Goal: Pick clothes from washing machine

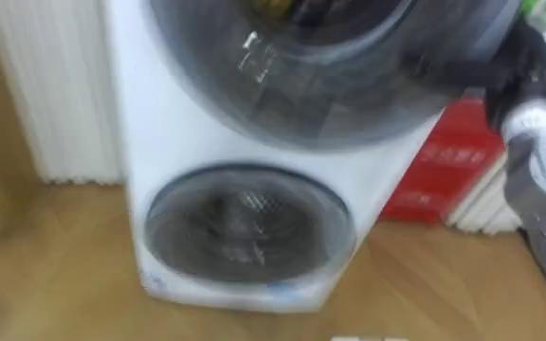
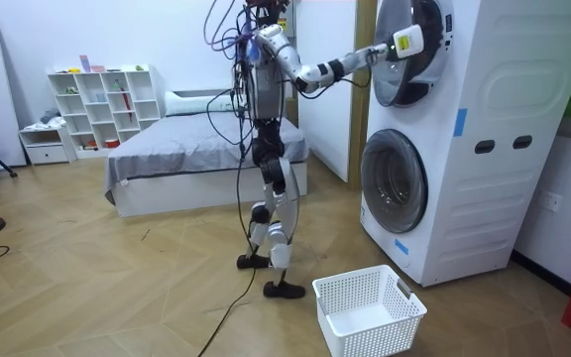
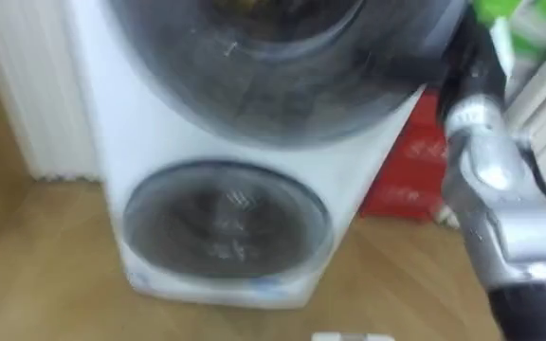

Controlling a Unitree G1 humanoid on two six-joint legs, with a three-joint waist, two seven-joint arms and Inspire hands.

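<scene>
**Q:** Starting at the feet, what is in place?

**A:** A white basket (image 2: 380, 337) on the floor, well below the fingers, with no cloth lying in it. The robot stands upright just beside it, facing the machine (image 2: 484, 129).

**Q:** And the machine itself?

**A:** The lower door (image 1: 246, 227), below the fingers, is shut. The upper door (image 1: 301, 66) is swung partly out. The right hand (image 2: 393, 46) is raised to its edge, touching or just short of it (I cannot tell which). The fingers are open, not curled on that edge. No cloth hangs from them.

**Q:** The clothes?

**A:** None outside the machine. Beyond the fingers, through the upper glass, a yellowish patch (image 1: 271, 6) may be laundry, but it is too blurred to confirm.

**Q:** Progress?

**A:** Early, in my judgement. Opening the door is in hand. Reaching in, lifting the clothes out and dropping them in the basket all remain.
</scene>
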